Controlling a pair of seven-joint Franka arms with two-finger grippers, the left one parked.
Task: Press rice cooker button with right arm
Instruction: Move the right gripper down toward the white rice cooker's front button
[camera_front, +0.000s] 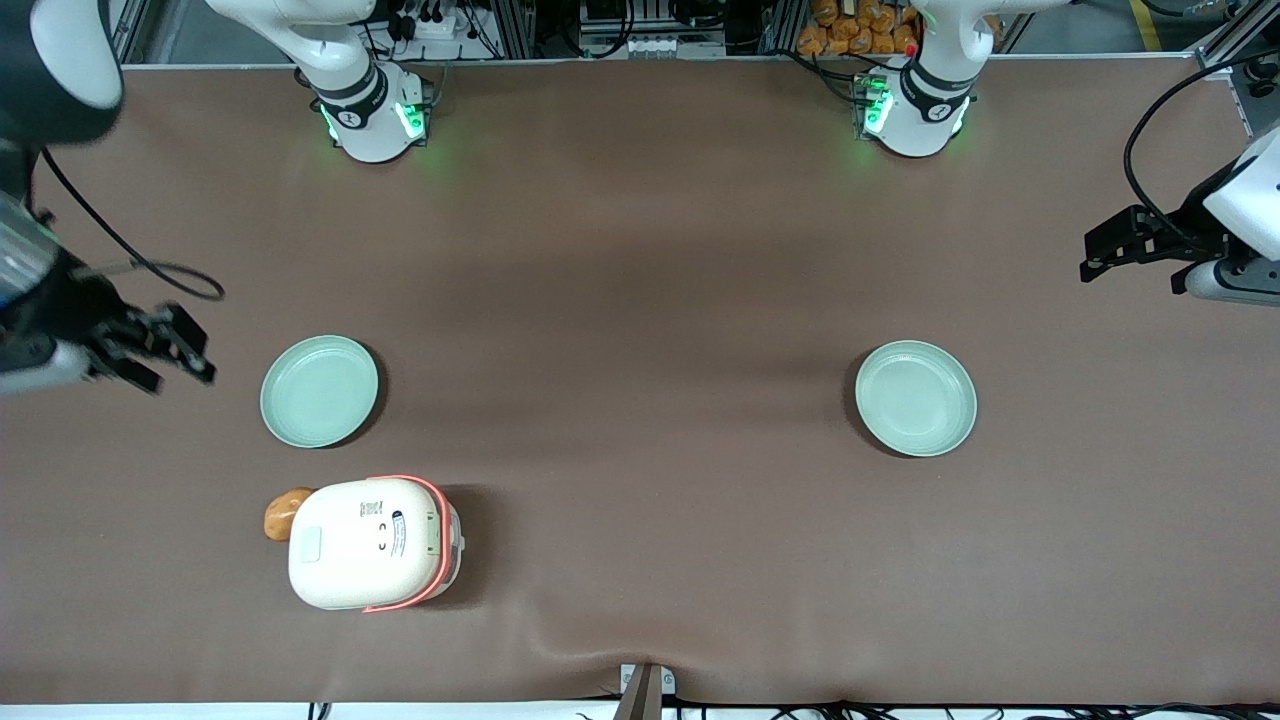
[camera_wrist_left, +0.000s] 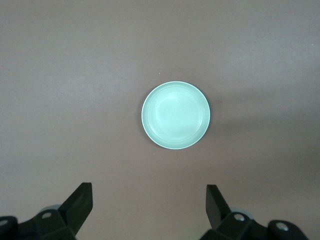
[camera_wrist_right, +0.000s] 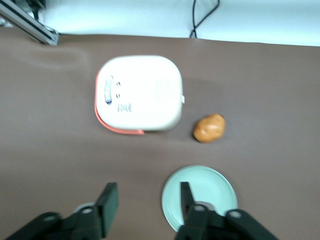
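Approach step, nothing pressed yet: pincer (camera_front: 165, 350) spread and empty, hanging above the surface (camera_front: 640, 300) at the working arm's end, well apart from the rice cooker (camera_front: 372, 543). Cooker standing near the surface's edge closest to the front camera, lid shut, button (camera_front: 307, 544) flush on the lid at the end away from the handle band. Next, by judgement: close the fingers (camera_wrist_right: 109, 200), travel over the lid, descend squarely onto the button. Open room along that path; only a green plate (camera_front: 319, 390) nearby and a small brown potato-like lump (camera_front: 283, 513) touching or just beside the cooker.
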